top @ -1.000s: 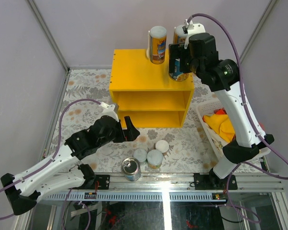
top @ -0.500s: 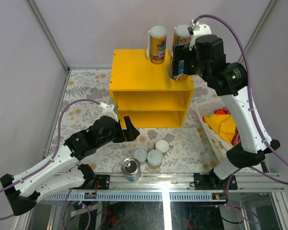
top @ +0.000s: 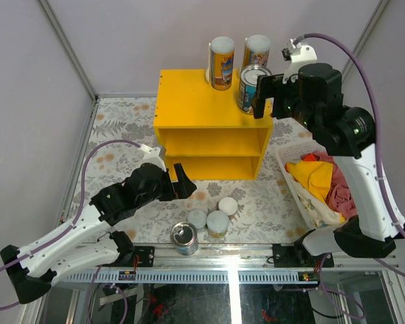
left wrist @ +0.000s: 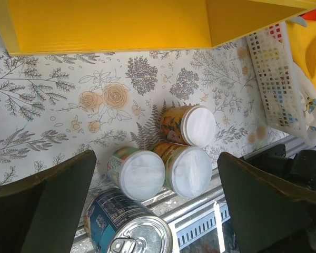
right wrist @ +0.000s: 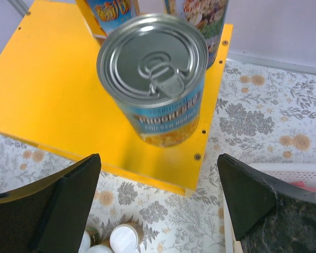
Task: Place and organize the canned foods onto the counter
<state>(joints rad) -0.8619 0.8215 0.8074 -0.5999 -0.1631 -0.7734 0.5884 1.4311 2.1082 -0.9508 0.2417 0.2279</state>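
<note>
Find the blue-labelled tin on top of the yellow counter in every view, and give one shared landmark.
Top external: blue-labelled tin at upper centre, on the yellow counter, near its right edge.
Left wrist: not in it; a second tin shows at the bottom edge.
Right wrist: upper centre, lid toward the camera.
Shared landmark: the yellow counter.

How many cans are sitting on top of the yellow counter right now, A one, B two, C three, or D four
C: a tall can, a second tall can and a blue tin stand on top of the counter.
</note>
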